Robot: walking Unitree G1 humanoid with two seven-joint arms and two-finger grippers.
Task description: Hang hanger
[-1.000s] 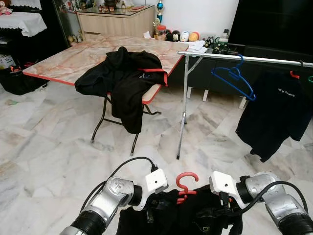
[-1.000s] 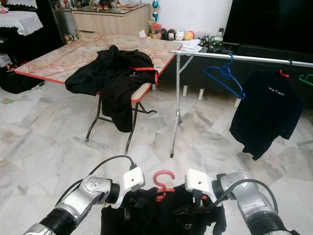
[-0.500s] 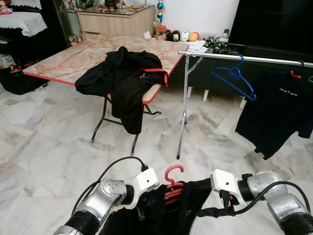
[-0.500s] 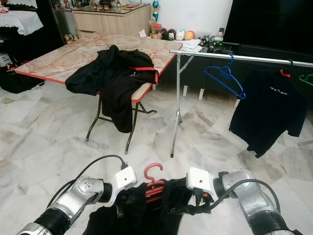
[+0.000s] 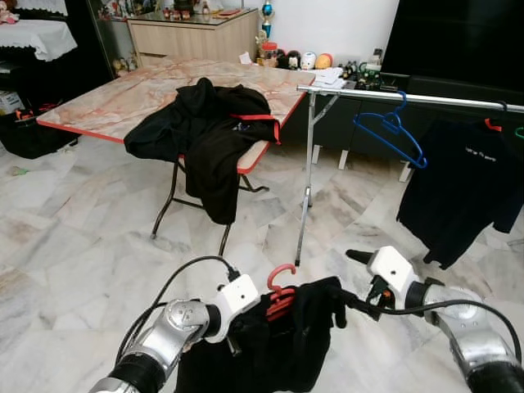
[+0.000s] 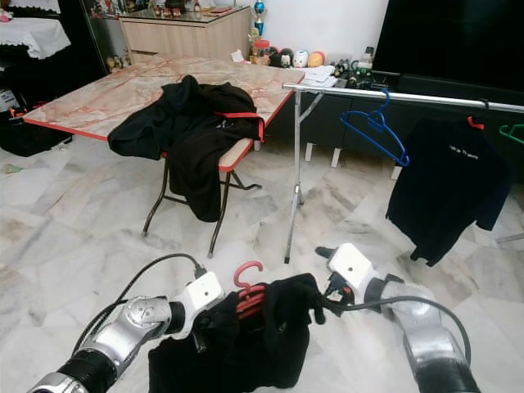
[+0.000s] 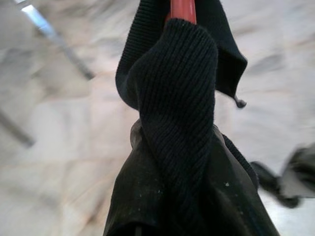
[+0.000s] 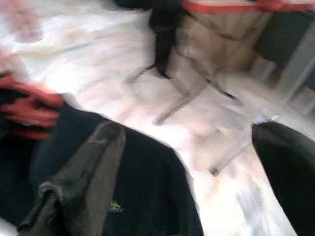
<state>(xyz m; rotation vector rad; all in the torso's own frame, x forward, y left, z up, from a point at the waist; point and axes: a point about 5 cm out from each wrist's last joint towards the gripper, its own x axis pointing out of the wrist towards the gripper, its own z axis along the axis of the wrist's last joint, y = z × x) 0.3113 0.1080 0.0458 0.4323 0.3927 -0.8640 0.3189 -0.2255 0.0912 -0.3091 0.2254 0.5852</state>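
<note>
The left gripper (image 5: 237,340) is closed on the red hanger (image 5: 279,296), which carries a black garment (image 5: 270,348) held low above the floor. The right gripper (image 8: 192,162) is positioned just beside the garment's shoulder, its fingers (image 8: 83,182) spread wide apart, nothing gripped. The clothes rail (image 5: 409,97) stands well ahead

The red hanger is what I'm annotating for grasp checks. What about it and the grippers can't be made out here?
- Red hanger: only its hook, neck and the red bars just below show; the black shirt covers the rest.
- Left gripper: fingers partly hidden by the collar cloth they pinch.
- Right wrist view: blurred, though the right gripper looks open.
</note>
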